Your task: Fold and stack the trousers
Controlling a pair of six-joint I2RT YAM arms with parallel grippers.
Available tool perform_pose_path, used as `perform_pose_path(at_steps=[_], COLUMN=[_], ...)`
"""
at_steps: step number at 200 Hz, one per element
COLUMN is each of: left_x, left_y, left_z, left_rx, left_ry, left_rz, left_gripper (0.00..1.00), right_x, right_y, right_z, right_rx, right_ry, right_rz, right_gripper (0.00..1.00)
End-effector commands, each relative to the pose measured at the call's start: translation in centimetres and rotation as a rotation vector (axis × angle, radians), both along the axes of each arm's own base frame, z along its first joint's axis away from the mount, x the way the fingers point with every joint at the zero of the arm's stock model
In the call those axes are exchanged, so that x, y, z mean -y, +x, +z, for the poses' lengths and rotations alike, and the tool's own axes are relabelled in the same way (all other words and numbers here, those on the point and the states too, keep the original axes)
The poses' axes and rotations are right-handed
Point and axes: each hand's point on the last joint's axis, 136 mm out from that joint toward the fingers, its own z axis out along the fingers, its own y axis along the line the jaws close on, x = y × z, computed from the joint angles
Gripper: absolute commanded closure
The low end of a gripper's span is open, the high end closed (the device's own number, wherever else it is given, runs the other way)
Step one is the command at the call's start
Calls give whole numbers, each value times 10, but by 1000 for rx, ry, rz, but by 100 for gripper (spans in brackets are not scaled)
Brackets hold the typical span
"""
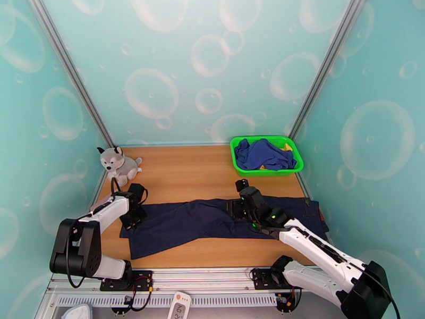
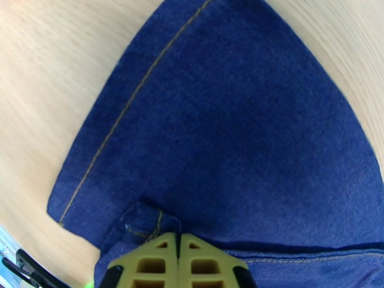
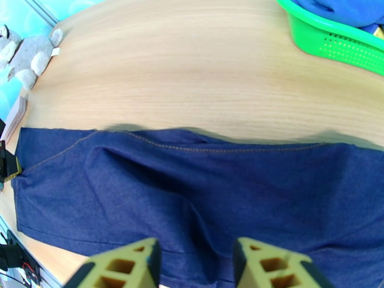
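Observation:
The dark navy trousers [image 1: 212,221] lie flat across the wooden table, legs to the left, waist to the right. My left gripper [image 1: 129,218] is down at the left leg end. In the left wrist view the trousers [image 2: 230,140] show an orange seam, and the left gripper [image 2: 178,248] is shut, with a small pucker of the hem pinched at its tips. My right gripper [image 1: 236,208] hovers over the middle of the trousers [image 3: 192,188]. In the right wrist view the right gripper [image 3: 197,265] is open, with cloth below the gap.
A green basket [image 1: 235,155] at the back right holds a brighter blue garment [image 1: 264,153]; the basket [image 3: 336,42] also appears at the top right of the right wrist view. A plush husky [image 1: 118,163] sits at the back left. Bare wood lies behind the trousers.

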Motion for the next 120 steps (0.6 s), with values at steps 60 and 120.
perform_pose_path(at_steps=[60,120], left_x=[-2,-25], left_y=[28,52], left_z=[74,84], left_rx=[105,109], left_ry=[73,243], left_rz=[-67,-47], left_gripper=[100,100], right_x=[29,36], right_y=[4,-1], right_z=[-38,-40], right_rx=[-114,-130], right_ry=[40,132], right_rz=[-174,-203], right_gripper=[54,53])
